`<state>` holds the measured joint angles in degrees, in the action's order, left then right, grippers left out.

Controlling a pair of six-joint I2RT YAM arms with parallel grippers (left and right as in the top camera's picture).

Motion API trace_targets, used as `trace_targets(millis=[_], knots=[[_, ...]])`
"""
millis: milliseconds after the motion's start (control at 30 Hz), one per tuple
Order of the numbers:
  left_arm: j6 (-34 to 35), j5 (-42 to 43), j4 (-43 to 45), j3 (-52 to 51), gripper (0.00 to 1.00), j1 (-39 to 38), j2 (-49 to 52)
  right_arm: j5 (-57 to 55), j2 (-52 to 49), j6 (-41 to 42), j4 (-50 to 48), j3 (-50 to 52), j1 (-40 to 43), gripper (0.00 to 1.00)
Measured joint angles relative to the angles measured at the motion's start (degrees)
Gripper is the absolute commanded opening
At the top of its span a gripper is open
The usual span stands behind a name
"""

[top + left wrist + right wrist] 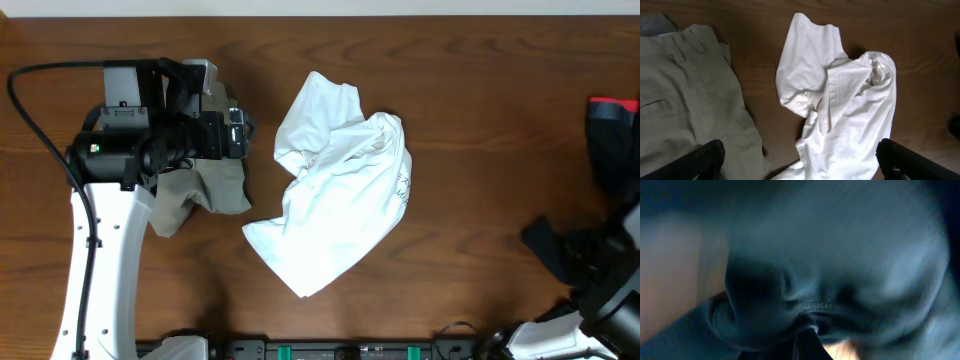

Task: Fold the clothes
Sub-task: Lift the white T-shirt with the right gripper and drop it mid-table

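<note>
The left arm is extended over the left half of the brown wooden table (470, 90), its wrist pointed towards the centre. The left gripper (800, 152) is held above the cloth with the jaws spread fully apart; nothing is held between them. The right arm is kept low at the near right corner. The right gripper (807, 337) is fully closed, and folds of a black soft garment (552, 248) are pinched in it. The right wrist view is blurred and filled by that dark fabric.

The large white crumpled cotton T-shirt (340, 190) is located at the table centre, bunched, with one sleeve turned upward. The khaki fabric shorts (685, 95) are spread just beside it, under the left wrist. A grey cloth piece (655, 22) is seen at their far edge. A red-and-black object (612, 140) is placed at the right edge.
</note>
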<state>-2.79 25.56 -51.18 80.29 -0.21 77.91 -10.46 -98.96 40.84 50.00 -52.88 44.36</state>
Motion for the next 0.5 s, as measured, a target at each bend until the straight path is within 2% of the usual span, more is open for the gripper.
trace_targets(millis=[133,333,433,500], knots=[[0.00,0.00,-0.02,0.02,0.98,0.00,0.00,-0.57,0.04,0.61,-4.31,0.00,6.51,0.01],[0.00,0.00,-0.02,0.02,0.98,0.00,0.00,2.08,0.44,0.76,-9.35,0.00,9.84,0.01],[0.00,0.00,0.07,0.02,0.98,0.00,0.00,10.19,1.16,-1.64,-15.04,0.04,10.12,0.01],[0.00,0.02,0.09,0.00,0.98,0.00,0.00,18.93,2.56,-4.81,-20.92,0.09,10.16,0.10]])
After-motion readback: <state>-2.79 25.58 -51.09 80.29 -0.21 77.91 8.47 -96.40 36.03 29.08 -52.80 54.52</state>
